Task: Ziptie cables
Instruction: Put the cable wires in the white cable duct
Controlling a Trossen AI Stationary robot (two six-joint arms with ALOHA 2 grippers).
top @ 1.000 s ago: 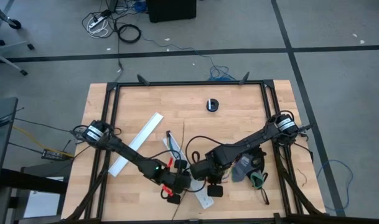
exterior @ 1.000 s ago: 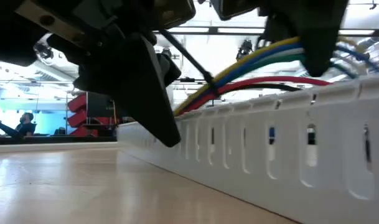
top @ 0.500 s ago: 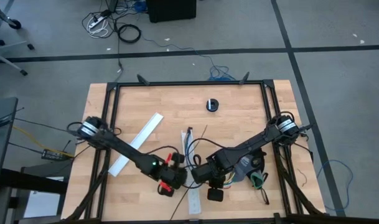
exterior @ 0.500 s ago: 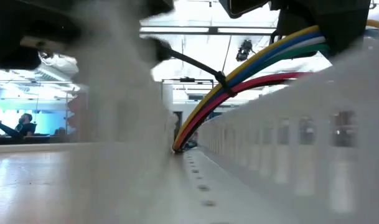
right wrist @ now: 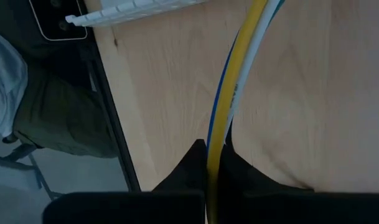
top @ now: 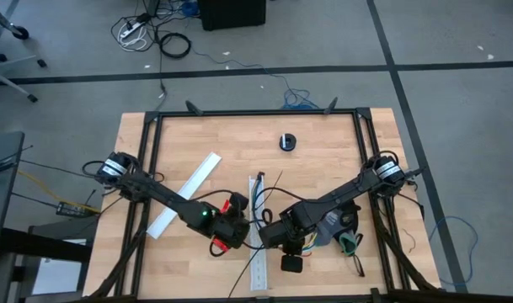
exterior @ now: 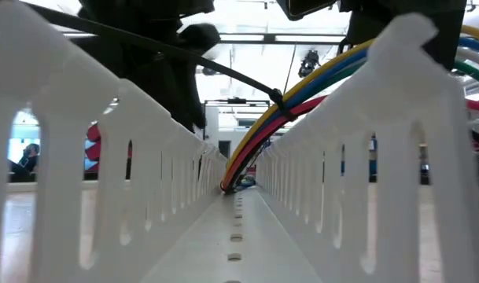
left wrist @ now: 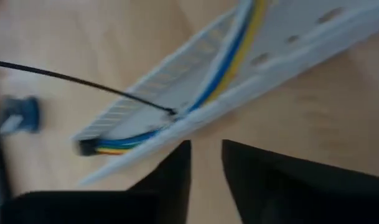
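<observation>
Light wooden tabletop (top: 323, 168) in a black frame, grey floor around it. Long white slotted plastic channel (top: 257, 231) lies near the front middle of the table; a second white strip (top: 185, 194) lies diagonally, well to the left. Small black round object (top: 288, 141) sits toward the far edge.

Bundle of thin coloured wires, yellow, blue, white, green and red (exterior: 302, 86), has one end down inside the channel trough and arcs up out of it. Thin black plastic ziptie (exterior: 231, 75) is looped around the bundle partway along, its tail sticking out sideways above the channel wall.

Right gripper (right wrist: 214, 163) is clamped on the wires, just right of the channel. Left gripper (left wrist: 206, 163) is just left of the channel, fingers (left wrist: 177, 168) slightly apart with a narrow gap, nothing between them.
</observation>
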